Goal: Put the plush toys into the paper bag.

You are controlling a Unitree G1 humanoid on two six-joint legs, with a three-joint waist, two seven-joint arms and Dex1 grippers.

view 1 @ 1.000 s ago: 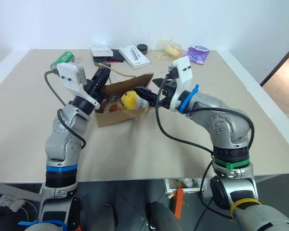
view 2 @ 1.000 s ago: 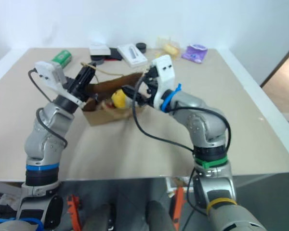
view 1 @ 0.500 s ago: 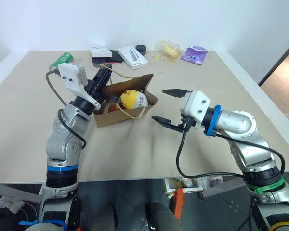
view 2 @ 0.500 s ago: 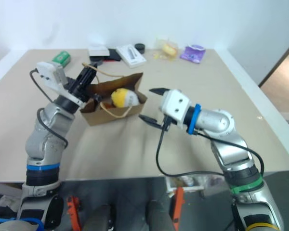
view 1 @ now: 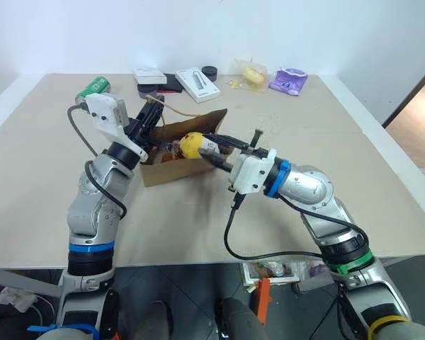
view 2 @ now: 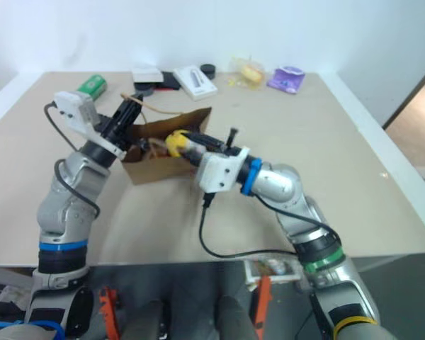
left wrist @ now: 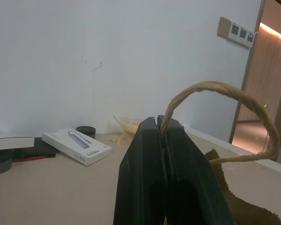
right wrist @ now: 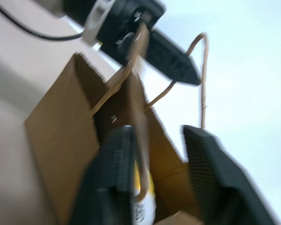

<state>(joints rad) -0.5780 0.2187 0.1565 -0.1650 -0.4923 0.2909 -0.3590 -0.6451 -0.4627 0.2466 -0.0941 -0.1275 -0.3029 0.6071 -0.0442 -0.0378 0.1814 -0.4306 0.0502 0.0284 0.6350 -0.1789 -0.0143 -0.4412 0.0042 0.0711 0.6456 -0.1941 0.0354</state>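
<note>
paper bag: 1 | plush toys: yellow 1, brown 1 | white boxes: 2

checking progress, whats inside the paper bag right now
Inside the paper bag the yellow plush toy shows at the mouth, with something brownish beside it. The bag's wall covers the rest.

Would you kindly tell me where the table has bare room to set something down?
The table is bare along its near edge and to the right of the paper bag. It is crowded along the far edge, from the green can to the purple pouch.
</note>
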